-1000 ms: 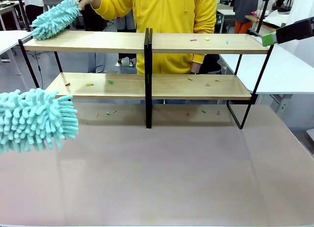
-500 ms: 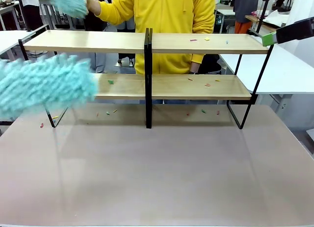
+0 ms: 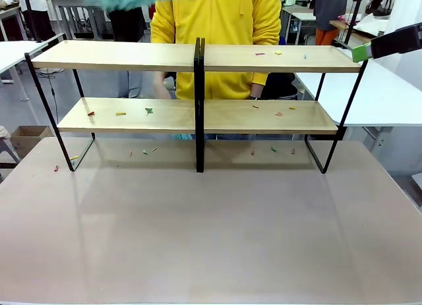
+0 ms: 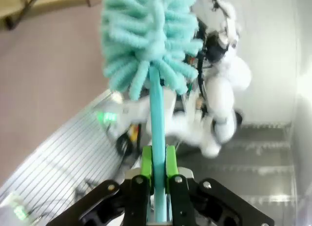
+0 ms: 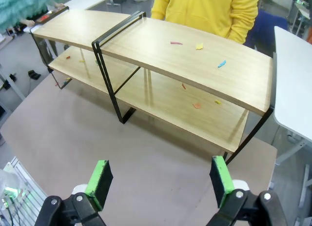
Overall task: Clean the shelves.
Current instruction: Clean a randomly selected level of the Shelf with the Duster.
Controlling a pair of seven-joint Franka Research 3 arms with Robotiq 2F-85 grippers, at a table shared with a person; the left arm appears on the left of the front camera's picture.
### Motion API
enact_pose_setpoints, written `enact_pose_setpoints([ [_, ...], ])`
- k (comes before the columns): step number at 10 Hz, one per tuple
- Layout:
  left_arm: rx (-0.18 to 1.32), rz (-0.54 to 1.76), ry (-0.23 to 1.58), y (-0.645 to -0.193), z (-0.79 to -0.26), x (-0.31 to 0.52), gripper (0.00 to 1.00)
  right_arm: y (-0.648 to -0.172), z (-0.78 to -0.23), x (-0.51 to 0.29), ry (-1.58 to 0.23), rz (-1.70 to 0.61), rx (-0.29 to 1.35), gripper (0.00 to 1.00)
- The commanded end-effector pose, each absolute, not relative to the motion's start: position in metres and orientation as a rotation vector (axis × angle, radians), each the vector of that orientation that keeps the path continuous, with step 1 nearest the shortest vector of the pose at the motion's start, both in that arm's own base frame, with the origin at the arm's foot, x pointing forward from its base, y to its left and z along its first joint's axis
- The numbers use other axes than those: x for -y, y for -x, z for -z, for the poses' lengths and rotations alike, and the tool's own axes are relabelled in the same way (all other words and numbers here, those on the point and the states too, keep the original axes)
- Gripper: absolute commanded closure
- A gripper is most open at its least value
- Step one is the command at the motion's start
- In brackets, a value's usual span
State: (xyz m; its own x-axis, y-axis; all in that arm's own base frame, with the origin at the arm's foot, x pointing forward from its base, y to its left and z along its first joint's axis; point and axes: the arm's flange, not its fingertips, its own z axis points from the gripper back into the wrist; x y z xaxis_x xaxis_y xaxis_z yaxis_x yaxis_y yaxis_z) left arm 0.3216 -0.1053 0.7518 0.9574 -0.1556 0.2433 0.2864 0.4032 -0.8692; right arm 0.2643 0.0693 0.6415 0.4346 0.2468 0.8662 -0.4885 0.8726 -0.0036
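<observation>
L wrist: left gripper (image 4: pixel 158 163) pinches duster (image 4: pixel 146 35) handle, fluff at 12. R wrist: right gripper (image 5: pixel 161 179) jaws spread wide; shelves (image 5: pixel 146 45) at 12, scraps (image 5: pixel 199 46) on boards.

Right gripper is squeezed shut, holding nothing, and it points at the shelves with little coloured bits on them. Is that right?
Not quite. The right gripper is open, not squeezed shut: the right wrist view shows its two green pads standing wide apart. The rest is fine: it holds nothing and points at the shelves, which have little coloured bits on them.
</observation>
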Motion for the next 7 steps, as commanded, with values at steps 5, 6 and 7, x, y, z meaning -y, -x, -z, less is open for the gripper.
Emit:
enact_pose_setpoints([
  [5, 0.114, 0.238, 1.118, -0.340, -0.746, 0.119, 0.88, -0.265, -0.642, -0.068, -0.270, -0.461, 1.025, 0.00],
  [6, 0.129, 0.284, 1.029, -0.348, -0.757, 0.152, 0.88, -0.265, -0.642, -0.068, -0.270, -0.461, 1.025, 0.00],
  [7, 0.092, 0.289, 0.955, -0.364, -0.761, 0.190, 0.88, -0.265, -0.642, -0.068, -0.270, -0.461, 1.025, 0.00],
])
